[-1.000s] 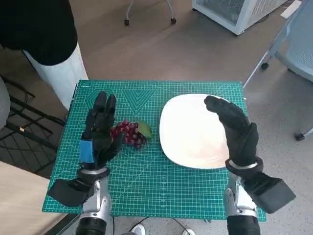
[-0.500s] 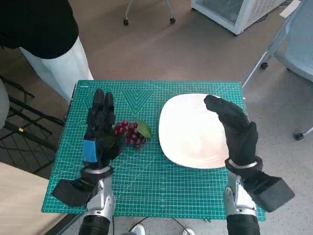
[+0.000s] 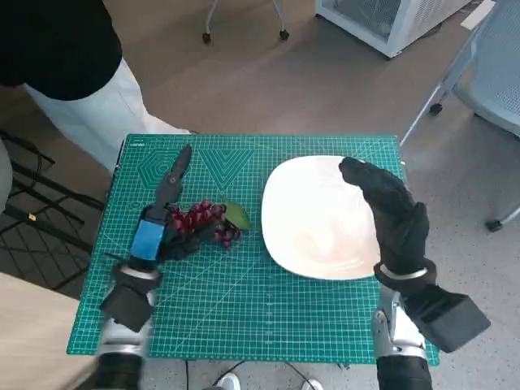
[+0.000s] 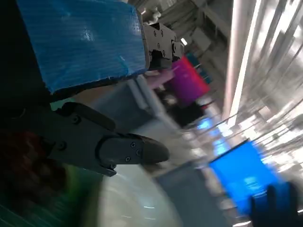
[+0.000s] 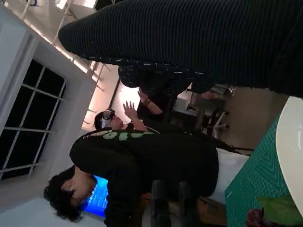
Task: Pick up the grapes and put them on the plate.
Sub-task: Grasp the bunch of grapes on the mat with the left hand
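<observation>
A: Head view: grapes (image 3: pixel 203 223) on the mat (image 3: pixel 244 301), just left of the plate (image 3: pixel 317 219); left hand (image 3: pixel 166 215) above them, not gripping yet.

B: Close fully under the bunch before lifting. Right hand (image 3: pixel 390 211) hovers spread, holding nothing.

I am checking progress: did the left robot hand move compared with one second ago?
Yes. The left robot hand turned above the grapes.

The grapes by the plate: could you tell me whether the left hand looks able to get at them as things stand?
Probably yes. The left hand is held above the grapes on the green mat, with nothing between them; it does not grip them yet.
</observation>
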Robot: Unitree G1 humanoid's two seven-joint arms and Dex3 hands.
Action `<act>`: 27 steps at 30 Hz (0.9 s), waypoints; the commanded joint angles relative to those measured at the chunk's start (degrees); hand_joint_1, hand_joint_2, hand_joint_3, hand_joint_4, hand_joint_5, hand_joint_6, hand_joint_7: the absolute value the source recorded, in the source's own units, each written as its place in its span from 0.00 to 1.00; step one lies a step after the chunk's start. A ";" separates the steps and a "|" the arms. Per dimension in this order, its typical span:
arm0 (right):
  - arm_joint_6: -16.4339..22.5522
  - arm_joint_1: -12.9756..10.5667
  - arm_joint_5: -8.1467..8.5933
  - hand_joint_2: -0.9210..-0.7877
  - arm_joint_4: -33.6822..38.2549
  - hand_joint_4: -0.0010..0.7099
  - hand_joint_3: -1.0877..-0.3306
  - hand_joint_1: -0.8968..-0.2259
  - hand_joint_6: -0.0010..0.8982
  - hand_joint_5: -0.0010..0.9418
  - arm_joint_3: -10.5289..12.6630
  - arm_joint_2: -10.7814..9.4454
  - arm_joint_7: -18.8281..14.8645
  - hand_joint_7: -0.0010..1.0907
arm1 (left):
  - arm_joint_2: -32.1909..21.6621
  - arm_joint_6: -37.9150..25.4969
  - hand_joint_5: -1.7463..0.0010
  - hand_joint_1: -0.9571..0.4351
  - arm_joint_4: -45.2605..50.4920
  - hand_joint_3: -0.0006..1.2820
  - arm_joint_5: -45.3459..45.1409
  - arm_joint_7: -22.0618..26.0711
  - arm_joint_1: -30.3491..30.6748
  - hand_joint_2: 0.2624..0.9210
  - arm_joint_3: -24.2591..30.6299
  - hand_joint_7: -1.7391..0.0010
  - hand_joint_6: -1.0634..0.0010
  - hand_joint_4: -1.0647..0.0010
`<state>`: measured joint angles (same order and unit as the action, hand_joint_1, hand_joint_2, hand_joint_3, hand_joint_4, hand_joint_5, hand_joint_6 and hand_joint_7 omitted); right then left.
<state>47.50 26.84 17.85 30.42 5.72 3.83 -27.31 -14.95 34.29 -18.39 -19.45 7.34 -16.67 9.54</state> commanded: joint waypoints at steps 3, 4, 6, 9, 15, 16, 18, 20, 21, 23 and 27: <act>-0.55 -0.50 0.25 0.00 0.87 0.50 0.52 0.25 0.03 0.00 0.14 -0.40 -0.47 0.50 | -6.03 -17.83 1.00 0.24 14.36 0.03 -10.56 3.94 2.95 0.93 -2.71 1.00 0.90 1.00; -0.55 -0.47 0.23 0.00 0.90 0.50 0.52 0.25 0.03 0.00 0.15 -0.40 -0.45 0.50 | -6.21 -20.16 1.00 0.25 15.69 0.02 -11.45 4.57 2.99 0.90 -3.21 1.00 0.90 1.00; -0.56 -0.38 0.22 0.00 1.01 0.50 0.52 0.25 0.03 0.00 0.18 -0.39 -0.46 0.50 | -6.56 -24.38 1.00 0.27 17.93 0.01 -13.34 5.55 2.93 0.86 -4.34 1.00 0.91 1.00; -0.62 -0.21 0.26 0.00 1.19 0.50 0.52 0.25 0.03 0.00 0.24 -0.35 -0.51 0.50 | -7.16 -29.07 1.00 0.30 19.93 0.00 -15.98 6.31 2.56 0.81 -6.24 1.00 0.91 1.00; -0.84 -0.10 0.17 0.00 1.07 0.50 0.52 0.25 0.03 0.00 0.26 -0.38 -0.46 0.51 | -7.72 -37.14 1.00 0.33 22.04 0.00 -20.14 7.90 1.41 0.75 -10.29 0.99 0.89 1.00; -0.88 -0.08 0.17 0.00 1.07 0.50 0.52 0.25 0.03 0.00 0.26 -0.37 -0.47 0.51 | -7.79 -38.26 1.00 0.34 22.07 0.00 -20.81 8.14 1.09 0.74 -11.02 0.99 0.89 1.00; -0.95 -0.04 0.21 0.00 1.08 0.50 0.52 0.25 0.03 0.00 0.29 -0.34 -0.50 0.51 | -7.93 -40.29 1.00 0.34 21.91 0.00 -22.10 8.56 0.34 0.73 -12.48 0.99 0.88 1.00; -1.02 0.00 0.26 0.00 1.09 0.50 0.52 0.26 0.03 0.00 0.33 -0.31 -0.55 0.51 | -8.06 -41.95 1.00 0.35 21.42 0.00 -23.05 8.92 -0.49 0.71 -13.83 0.99 0.87 1.00; -1.06 0.02 0.29 0.00 1.08 0.50 0.52 0.26 0.03 0.00 0.35 -0.29 -0.58 0.51 | -8.09 -42.73 1.00 0.35 21.07 0.00 -23.43 9.14 -0.97 0.71 -14.48 0.99 0.86 1.00; -1.15 0.02 0.35 0.00 1.04 0.50 0.52 0.26 0.03 0.00 0.37 -0.25 -0.63 0.51 | -8.09 -44.26 1.00 0.36 20.31 0.00 -24.08 9.74 -1.98 0.69 -15.73 0.99 0.85 1.00; -1.31 0.05 0.45 0.00 1.03 0.50 0.52 0.26 0.02 0.00 0.42 -0.19 -0.77 0.51 | -8.06 -47.00 1.00 0.38 18.35 0.00 -25.08 10.92 -4.21 0.68 -18.16 0.99 0.84 1.00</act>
<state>47.07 27.28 17.92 30.81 5.98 3.72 -27.59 -22.40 -10.86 1.30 -43.26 17.27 -18.60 -6.90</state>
